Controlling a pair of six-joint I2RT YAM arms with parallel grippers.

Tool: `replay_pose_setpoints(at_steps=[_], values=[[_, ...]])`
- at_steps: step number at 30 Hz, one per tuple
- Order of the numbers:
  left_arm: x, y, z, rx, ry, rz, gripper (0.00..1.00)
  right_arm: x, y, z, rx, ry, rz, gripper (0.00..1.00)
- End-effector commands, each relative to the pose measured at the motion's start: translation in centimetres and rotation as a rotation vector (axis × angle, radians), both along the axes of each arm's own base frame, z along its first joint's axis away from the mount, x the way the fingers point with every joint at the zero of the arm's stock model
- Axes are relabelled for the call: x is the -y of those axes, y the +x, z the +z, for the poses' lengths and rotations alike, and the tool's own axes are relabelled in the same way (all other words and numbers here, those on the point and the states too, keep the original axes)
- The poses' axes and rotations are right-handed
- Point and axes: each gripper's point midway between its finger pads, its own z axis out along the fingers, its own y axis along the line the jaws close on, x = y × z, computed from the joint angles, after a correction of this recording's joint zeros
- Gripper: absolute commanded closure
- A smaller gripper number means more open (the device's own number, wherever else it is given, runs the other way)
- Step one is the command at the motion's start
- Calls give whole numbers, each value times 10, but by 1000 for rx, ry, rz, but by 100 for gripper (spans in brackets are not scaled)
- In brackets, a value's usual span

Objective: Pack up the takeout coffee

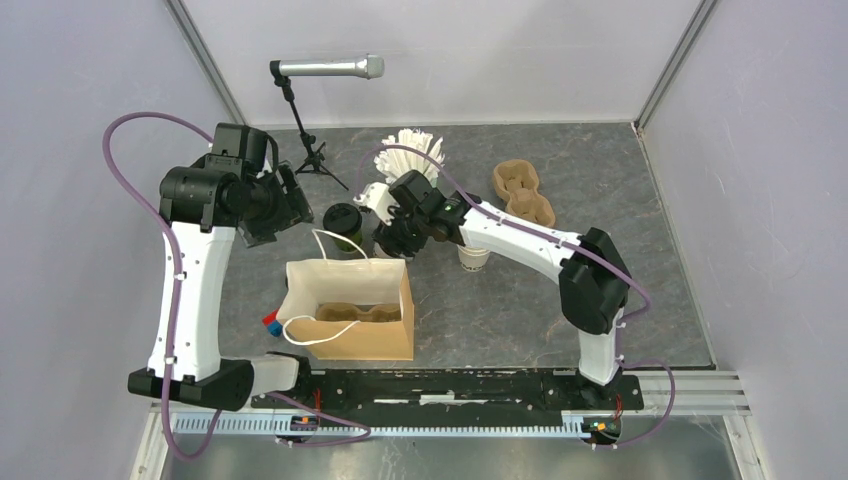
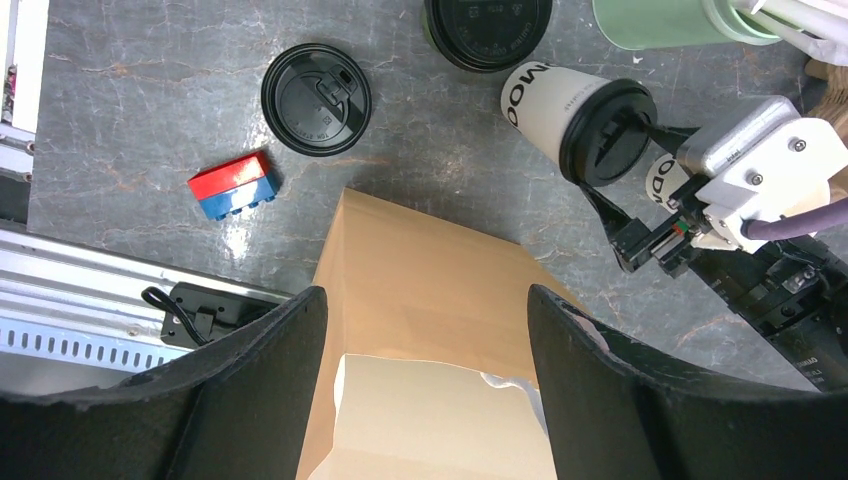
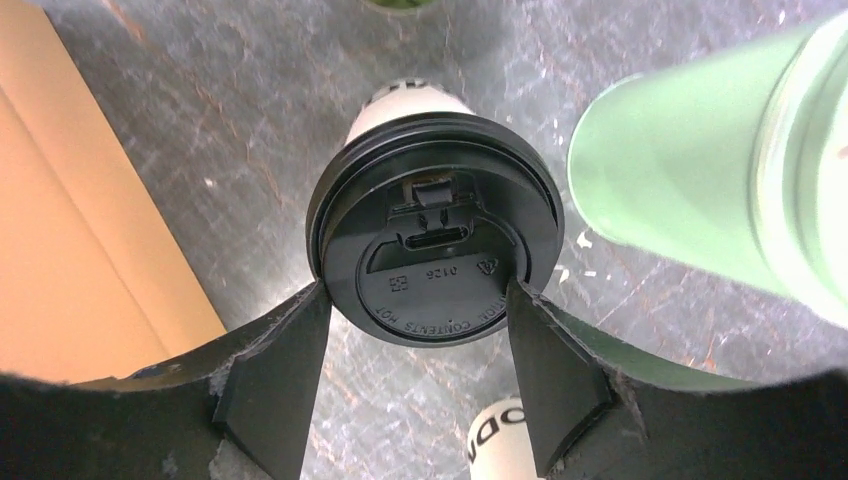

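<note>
2 jobs split: right gripper (image 3: 417,290) straddles white cup (image 3: 435,250) at lid rim, on table (image 1: 480,310) beyond paper bag (image 1: 385,340); top grab suits lowering into cup carrier (image 1: 350,315) inside. Olive-green cup (image 1: 345,225) stands just beside, unpacked. Left gripper (image 2: 425,295) spread, empty, above bag, likely to steady it.

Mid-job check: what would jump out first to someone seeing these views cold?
The right end effector straddles the black lid of the white cup, just behind the brown paper bag; contact is unclear. That bag stands open near centre with a cardboard carrier inside, and the left end effector hangs open at its back-left.
</note>
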Motion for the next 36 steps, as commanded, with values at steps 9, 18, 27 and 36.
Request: replay_pose_setpoints(at_steps=[9,18,27,36], values=[[0,4,9,35,-6,4,21,30,1,34,24,37,-61,35],[1,4,10,37,-16,1,21,26,0,45,48,96,15,20],[5,1,3,17,-27,-20,21,12,18,30,204,63,234,2],[11,-5,-10,-36,-46,-55,21,0,43,6,256,42,328,2]])
